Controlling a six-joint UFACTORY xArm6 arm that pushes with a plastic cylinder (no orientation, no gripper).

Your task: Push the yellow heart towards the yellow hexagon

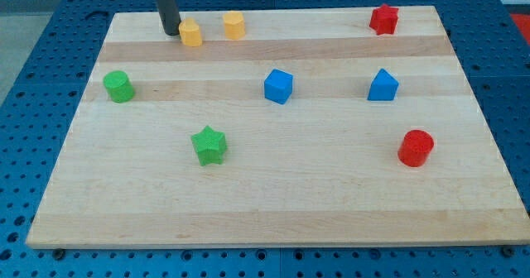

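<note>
- No jaws on this rig to be open or closed: only a straight dark rod ending in my tip (pixel 171 32), resting on the wooden board (pixel 273 203) near its far edge, toward the view's top left.
- Tip just at 9 o'clock of the yellow heart (pixel 191 33), seemingly touching or a hair off its flank; cannot tell which.
- Yellow hexagon (pixel 234 25) near the heart's 3 o'clock, a shade toward 2 o'clock, with a narrow strip of bare wood between the two.
- Step in hand, as judged: the push itself, with tip, heart and hexagon nearly in one line, so well along and with little ground left to cover.
- Next move, as judged: a short steady slide toward 3 o'clock, nudged slightly up the view, kept on the heart's middle so it does not twist or slip off the rod.
- Risk, as judged: overshooting and knocking the hexagon away toward the far edge.
- Nothing standing in the gap between heart and hexagon.
- Elsewhere, well apart from the path: green cylinder (pixel 118 86) at 8 o'clock of the tip, green star (pixel 209 145) around 5 o'clock, blue cube (pixel 278 86) and a second blue block (pixel 383 85) toward 4 o'clock, red star (pixel 383 19) far off at 3 o'clock, red cylinder (pixel 416 148) toward the view's bottom right.
</note>
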